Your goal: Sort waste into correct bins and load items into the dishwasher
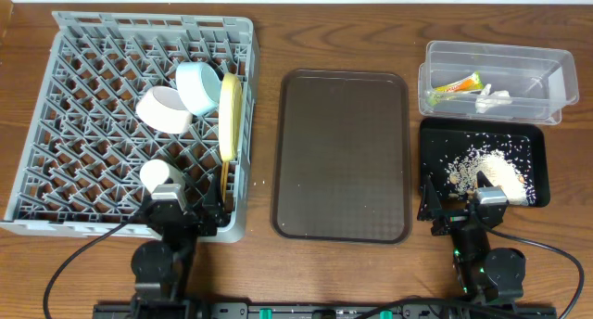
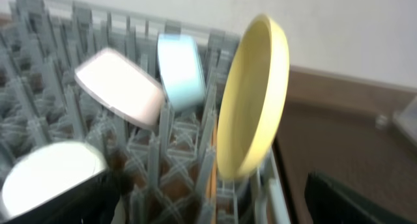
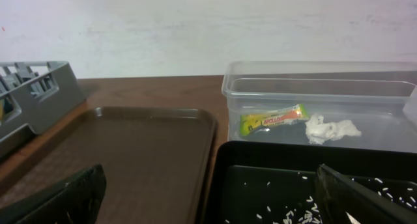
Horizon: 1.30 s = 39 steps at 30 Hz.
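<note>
The grey dish rack (image 1: pixel 56 124) holds a light blue bowl (image 1: pixel 197 85), a pale pink bowl (image 1: pixel 164 108), an upright yellow plate (image 1: pixel 229 115), a white cup (image 1: pixel 162 175) and wooden chopsticks (image 1: pixel 225 175). The left wrist view shows the plate (image 2: pixel 254 100), blue bowl (image 2: pixel 181 71), pink bowl (image 2: pixel 120 87), cup (image 2: pixel 49 175) and chopsticks (image 2: pixel 212 168). My left gripper (image 1: pixel 185 212) (image 2: pixel 208 211) is open and empty at the rack's front edge. The clear tub (image 1: pixel 547 87) (image 3: pixel 391 94) holds the wrapper (image 1: pixel 454 87) (image 3: pixel 273 120) and crumpled paper (image 1: pixel 491 98) (image 3: pixel 331 129). The black tray (image 1: pixel 528 138) (image 3: pixel 260 159) holds rice (image 1: pixel 486 166). My right gripper (image 1: pixel 459 210) (image 3: pixel 215 204) is open and empty at the tray's front left corner.
A large dark brown serving tray (image 1: pixel 343 152) (image 3: pixel 130 152) lies between the rack and the bins. The wooden table (image 1: pixel 269 41) shows around everything. A pale wall stands behind the table in both wrist views.
</note>
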Each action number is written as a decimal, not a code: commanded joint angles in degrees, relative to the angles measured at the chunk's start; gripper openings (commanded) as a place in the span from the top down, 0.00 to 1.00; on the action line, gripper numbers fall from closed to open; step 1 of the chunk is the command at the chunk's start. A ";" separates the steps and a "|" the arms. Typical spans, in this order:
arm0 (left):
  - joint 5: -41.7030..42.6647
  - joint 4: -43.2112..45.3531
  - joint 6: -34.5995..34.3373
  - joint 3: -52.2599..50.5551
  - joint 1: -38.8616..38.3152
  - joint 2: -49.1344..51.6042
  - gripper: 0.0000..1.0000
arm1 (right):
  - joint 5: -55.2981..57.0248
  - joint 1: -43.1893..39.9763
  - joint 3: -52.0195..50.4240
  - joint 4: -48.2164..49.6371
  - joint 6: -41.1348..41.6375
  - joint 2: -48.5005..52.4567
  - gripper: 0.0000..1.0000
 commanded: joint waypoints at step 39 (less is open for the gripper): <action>-0.87 4.31 2.10 -4.85 0.28 -1.40 0.08 | 0.52 0.44 -0.04 -0.22 -0.55 -0.09 0.01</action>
